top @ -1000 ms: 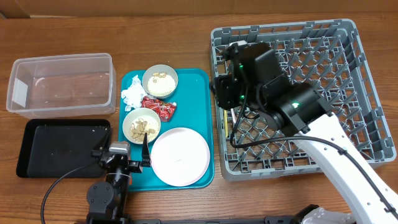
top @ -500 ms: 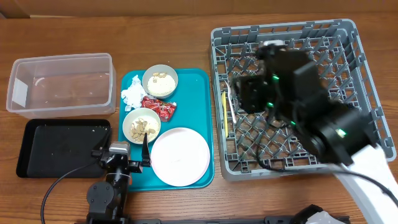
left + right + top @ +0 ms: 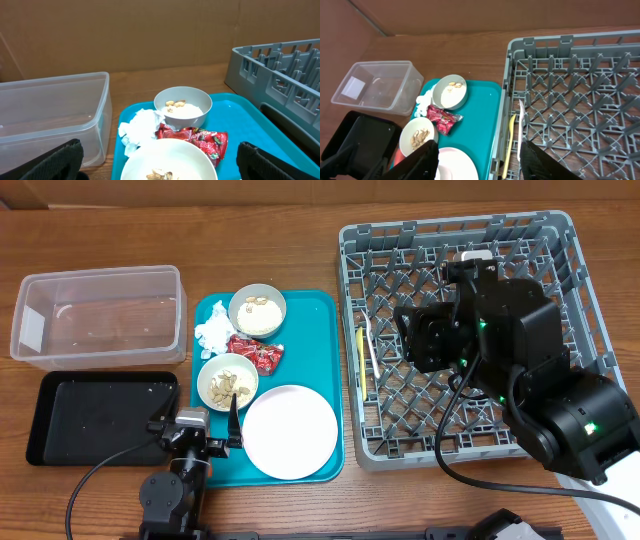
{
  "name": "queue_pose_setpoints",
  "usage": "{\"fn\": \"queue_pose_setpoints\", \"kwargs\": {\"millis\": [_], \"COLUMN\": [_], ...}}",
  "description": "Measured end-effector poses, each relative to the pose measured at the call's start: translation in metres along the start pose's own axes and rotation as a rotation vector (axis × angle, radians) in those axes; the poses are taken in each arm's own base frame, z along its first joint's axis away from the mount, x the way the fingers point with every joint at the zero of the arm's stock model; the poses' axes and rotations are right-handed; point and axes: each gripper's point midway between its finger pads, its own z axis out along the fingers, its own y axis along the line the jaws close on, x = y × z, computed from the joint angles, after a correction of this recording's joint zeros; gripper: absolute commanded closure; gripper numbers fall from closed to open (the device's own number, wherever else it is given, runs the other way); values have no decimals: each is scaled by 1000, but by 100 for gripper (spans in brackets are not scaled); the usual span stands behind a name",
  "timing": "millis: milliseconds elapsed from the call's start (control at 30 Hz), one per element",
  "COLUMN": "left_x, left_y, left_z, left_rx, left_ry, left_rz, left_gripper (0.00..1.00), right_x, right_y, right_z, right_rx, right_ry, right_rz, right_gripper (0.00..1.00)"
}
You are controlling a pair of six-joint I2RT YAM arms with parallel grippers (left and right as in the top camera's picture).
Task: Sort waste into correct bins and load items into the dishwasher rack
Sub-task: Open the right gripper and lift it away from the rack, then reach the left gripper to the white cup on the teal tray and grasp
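**Clearing the rack, then going for the plate**

Hanging the right gripper spread and empty above the dishwasher rack, with the pale yellow cutlery lying along the rack's left edge, seemingly done with. Judging the plate on the teal tray the likely next load: rising clear of the pegs before crossing, coming in low at the rim nearest the rack, pinching only the lip. Parking the left gripper wide open just short of the nearer bowl; leaving napkin and wrapper to it, avoiding crossed arms.
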Motion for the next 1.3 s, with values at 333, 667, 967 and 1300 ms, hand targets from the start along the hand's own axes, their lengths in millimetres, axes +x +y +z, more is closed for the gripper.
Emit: {"fn": "queue_pose_setpoints", "kwargs": {"millis": [333, 667, 967, 1300], "left_x": [0, -1, -13, -122], "left_y": [0, -3, -42, -44], "left_z": [0, 0, -6, -41], "left_rx": [0, 18, 250, 283], "left_ry": [0, -4, -27, -3], "left_rz": [0, -1, -138, -242], "left_gripper": [0, 0, 0, 0], "right_x": [-9, -11, -5, -4], "right_y": [-6, -15, -27, -38], "right_z": [-33, -89, -83, -83], "right_rx": [12, 12, 66, 100], "right_ry": [-90, -209, -178, -173], "right_rz": [15, 61, 117, 168], "right_gripper": [0, 0, 0, 0]}}
